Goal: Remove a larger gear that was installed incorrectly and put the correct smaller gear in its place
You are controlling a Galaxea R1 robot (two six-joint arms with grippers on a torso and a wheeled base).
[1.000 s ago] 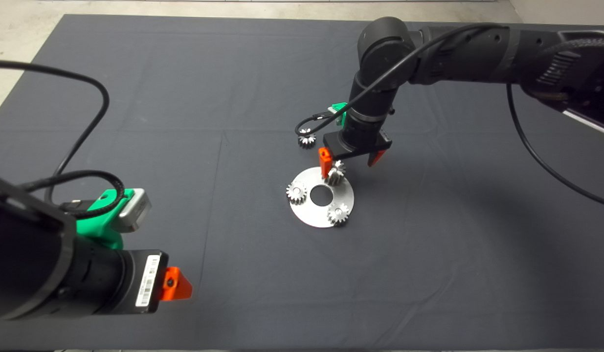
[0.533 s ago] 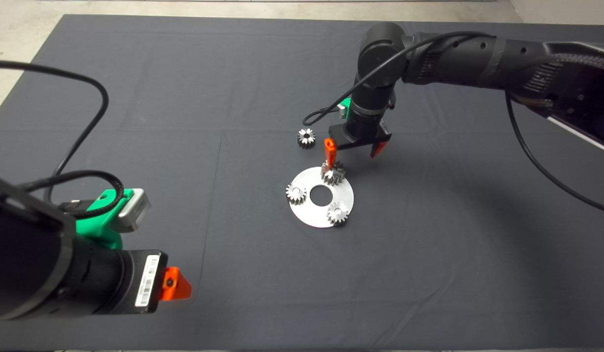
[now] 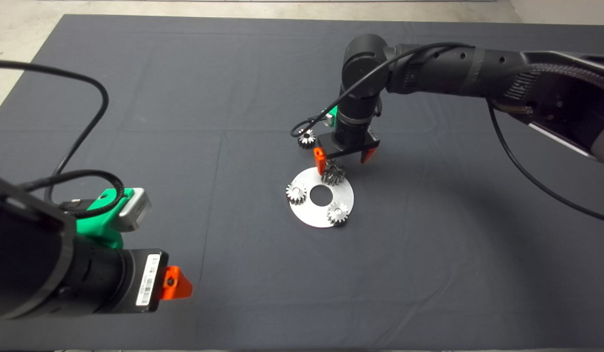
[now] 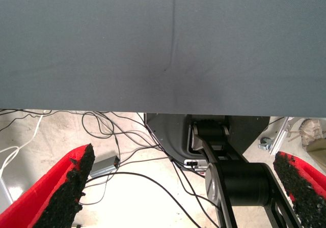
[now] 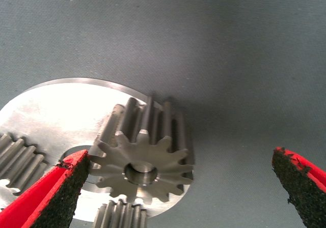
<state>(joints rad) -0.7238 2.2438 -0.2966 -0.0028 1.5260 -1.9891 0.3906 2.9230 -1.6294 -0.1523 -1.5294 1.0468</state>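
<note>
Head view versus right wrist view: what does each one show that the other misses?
Only the head view shows the smaller gear lying on the mat off the disc, both arms, and the left gripper waiting at the lower left. Only the right wrist view shows the larger gear's bore and straight teeth close up. Both show the silver disc, the larger gear on it, and the right gripper open over it.

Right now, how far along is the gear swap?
Done: nothing yet; the smaller gear lies on the dark mat, off the round silver plate. The dark straight-toothed larger gear stands on that plate. In hand: the right claw is open around it. Left: taking it off and fitting the smaller gear. The left claw waits, open.
</note>
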